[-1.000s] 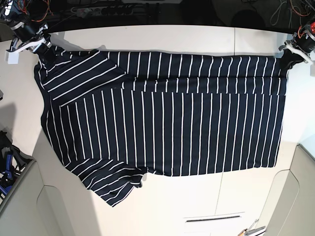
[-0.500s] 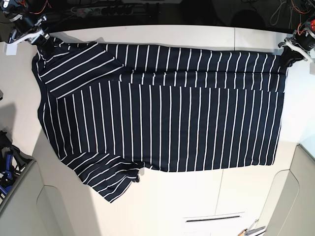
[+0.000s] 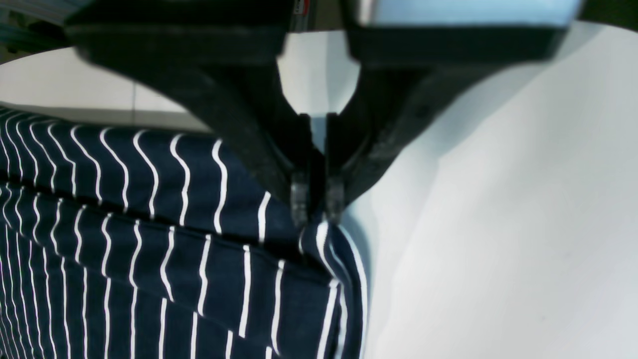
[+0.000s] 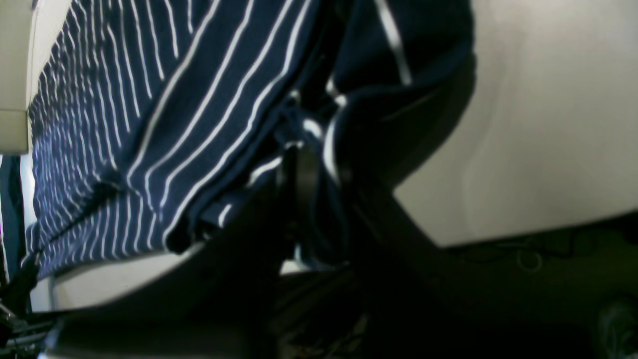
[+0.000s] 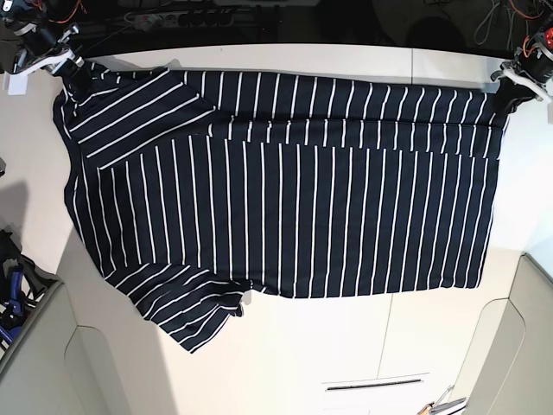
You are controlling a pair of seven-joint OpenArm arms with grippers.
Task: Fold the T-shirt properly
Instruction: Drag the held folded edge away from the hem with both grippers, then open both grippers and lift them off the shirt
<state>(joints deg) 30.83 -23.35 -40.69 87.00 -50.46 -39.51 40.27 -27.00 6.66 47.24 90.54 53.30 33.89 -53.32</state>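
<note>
left end effector (image 3: pixel 316 212): pinched tight on T-shirt (image 5: pixel 285 190) corner
right end effector (image 5: pixel 69 69): clamped on opposite corner
counter (image 5: pixel 285 363): shirt spread flat

tabletop (image 5: pixel 285 354): white, smooth, rounded near corners, seam lines across the surface
slot (image 5: pixel 374 384): thin dark line in the tabletop, near edge, right of centre
power strip (image 5: pixel 151 17): pale, behind the far edge in the dark, cables beside it
blue item (image 5: pixel 10 298): at the left edge, below tabletop level, too partial to identify
wires (image 5: pixel 497 13): top right corner, loose loops
</note>
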